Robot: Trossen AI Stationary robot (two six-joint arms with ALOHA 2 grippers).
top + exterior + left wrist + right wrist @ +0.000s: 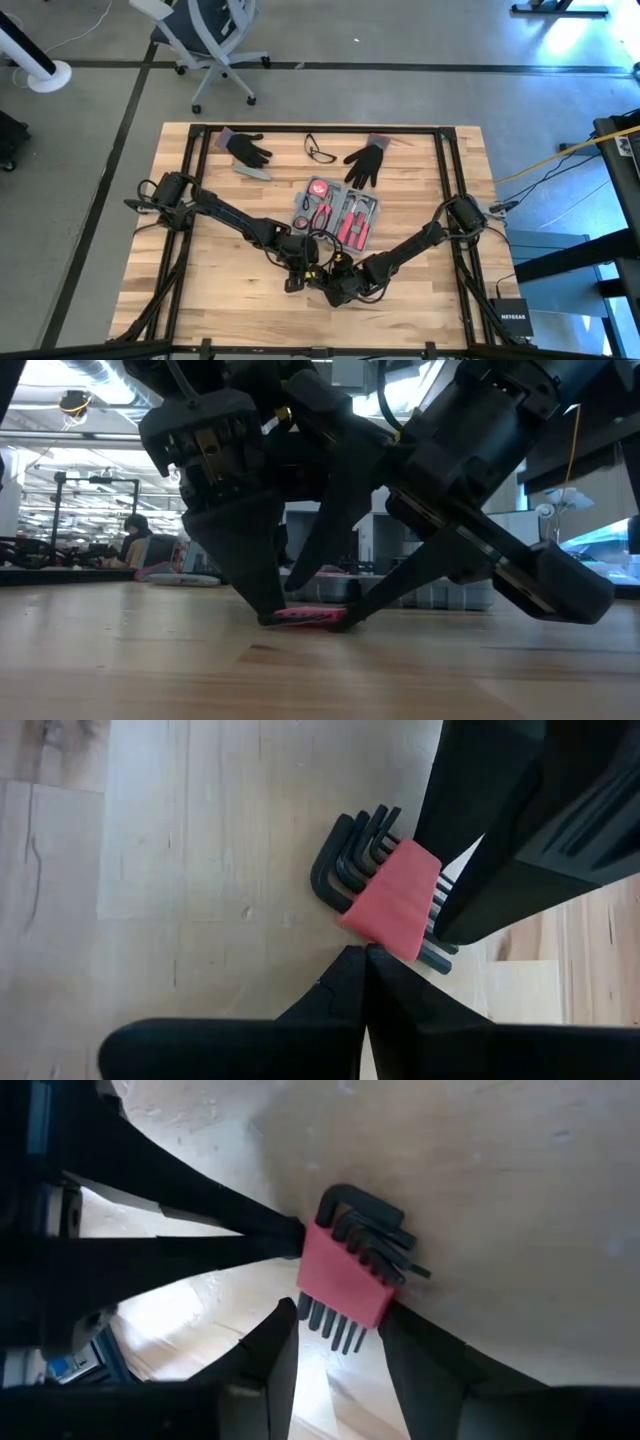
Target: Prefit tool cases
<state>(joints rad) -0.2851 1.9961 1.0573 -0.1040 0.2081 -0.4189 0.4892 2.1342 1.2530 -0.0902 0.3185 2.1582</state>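
Observation:
A hex key set (352, 1270), dark L-shaped keys in a red holder, lies flat on the wooden table (120, 660) near its front edge. My right gripper (335, 1345) is part open around it, a finger on each side of the holder's end where the straight key ends stick out. My left gripper (362, 955) is shut, its tips against the holder's edge. The open blue-grey tool case (335, 212), with red-handled tools in it, lies just beyond both grippers. In the high view the arms hide the key set. My left gripper touches the red holder's side edge (368, 928) with its shut fingertips (285, 1235), slanting down from the table's left. The set lies on the table. My right gripper has the holder's end by the straight key tips (372, 1308) between its two part-open fingers, slanting down from the right. The keys lie flat on the wood (305, 617).
Two black gloves (247, 148) (366, 160), safety glasses (320, 150) and a slim grey bar (252, 171) lie at the far side. Black frame rails (455, 180) run along the table's edges. Bare wood (215, 280) shows at the near left.

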